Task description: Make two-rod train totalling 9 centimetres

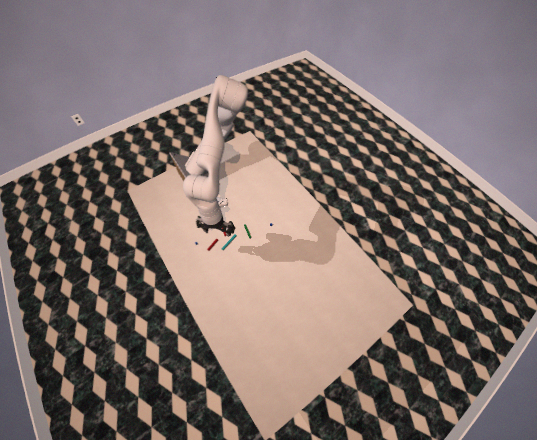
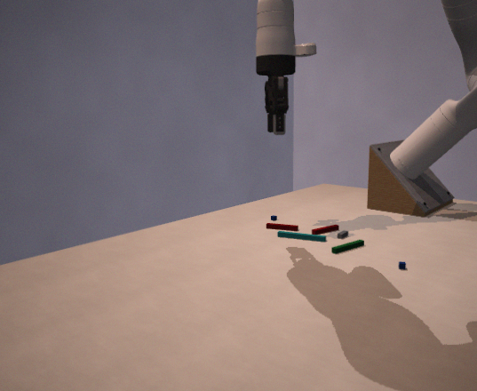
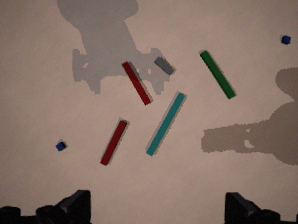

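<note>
Several rods lie flat and apart on the beige table. In the wrist view a green rod lies at the upper right, a turquoise rod in the middle, two red rods to its left, and a short grey rod near the top. One blue cube lies at the left, another blue cube at the far right. My gripper hangs open and empty high above the rods. Its fingertips show at the wrist view's bottom edge.
The arm's wooden wedge base stands at the back right of the table. The arm's shadow falls across the table in front of the rods. The green rod and right blue cube lie nearest that shadow.
</note>
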You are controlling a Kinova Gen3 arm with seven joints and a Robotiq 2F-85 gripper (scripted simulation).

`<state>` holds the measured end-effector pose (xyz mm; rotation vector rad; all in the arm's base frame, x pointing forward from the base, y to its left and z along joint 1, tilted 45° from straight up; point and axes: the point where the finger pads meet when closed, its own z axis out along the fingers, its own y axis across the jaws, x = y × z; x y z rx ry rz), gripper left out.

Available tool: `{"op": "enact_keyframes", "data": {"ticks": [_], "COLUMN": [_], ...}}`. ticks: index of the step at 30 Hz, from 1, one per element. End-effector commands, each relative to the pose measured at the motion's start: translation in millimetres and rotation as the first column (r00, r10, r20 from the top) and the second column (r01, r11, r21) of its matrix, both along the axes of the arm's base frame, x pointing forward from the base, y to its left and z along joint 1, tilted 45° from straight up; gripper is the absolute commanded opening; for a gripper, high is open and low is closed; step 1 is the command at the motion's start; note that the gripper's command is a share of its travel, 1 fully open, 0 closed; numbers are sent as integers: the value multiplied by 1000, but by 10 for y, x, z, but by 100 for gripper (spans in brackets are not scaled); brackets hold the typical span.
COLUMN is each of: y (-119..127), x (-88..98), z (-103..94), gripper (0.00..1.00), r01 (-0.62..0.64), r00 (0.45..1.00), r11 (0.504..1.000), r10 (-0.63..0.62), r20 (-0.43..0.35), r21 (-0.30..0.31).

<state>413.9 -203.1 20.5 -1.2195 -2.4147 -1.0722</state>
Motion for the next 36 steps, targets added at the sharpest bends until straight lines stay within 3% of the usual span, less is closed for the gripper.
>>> {"op": "enact_keyframes", "data": {"ticks": [1, 8, 17, 21, 28, 31, 36], "y": [-10, -1, 79, 164, 324, 371, 398], "x": [1, 1, 4, 15, 55, 70, 80], "z": [5, -26, -274, -494, -837, -925, -970], "gripper": [100, 100, 100, 100, 100, 100, 100], "r01": [1, -14, -142, -254, -415, -452, -469], "r00": [1000, 1000, 981, 935, 798, 748, 719], "r11": [1000, 1000, 989, 964, 893, 869, 855], "r10": [-1, 14, 145, 265, 448, 493, 516], "r20": [1, 15, 130, 237, 404, 445, 466], "r21": [-1, -4, -35, -76, -171, -204, -222]}}
